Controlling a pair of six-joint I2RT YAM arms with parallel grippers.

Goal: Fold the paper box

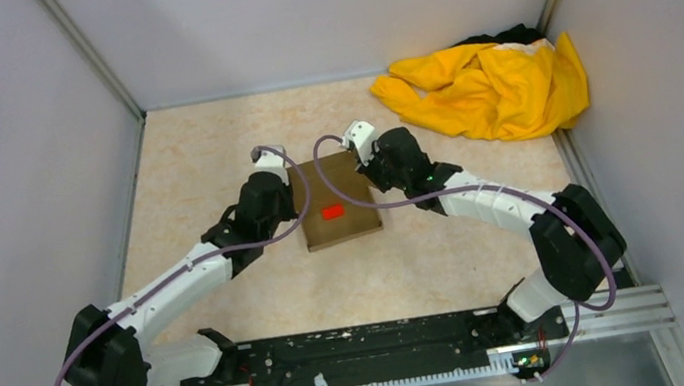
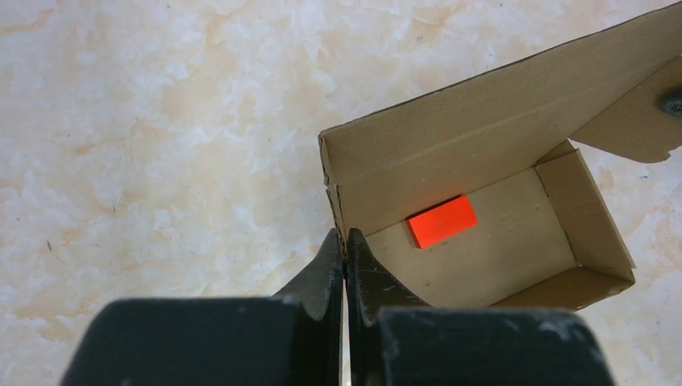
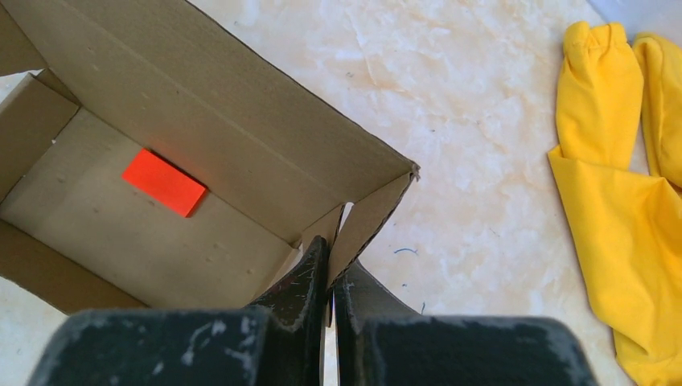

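The paper box [image 1: 338,204] is a brown cardboard carton, open at the top, in the middle of the table. A small red block [image 1: 332,212] lies on its floor and shows in the left wrist view [image 2: 442,220] and the right wrist view [image 3: 164,182]. My left gripper [image 2: 346,241] is shut on the box's left wall [image 2: 450,153] at its corner edge. My right gripper [image 3: 331,251] is shut on the box's right side flap [image 3: 370,221]. The arms meet the box from either side in the top view.
A crumpled yellow cloth [image 1: 495,86] lies at the back right corner, and part of it shows in the right wrist view [image 3: 627,201]. Grey walls [image 1: 9,149] enclose the table on three sides. The black rail [image 1: 370,351] with the arm bases runs along the near edge.
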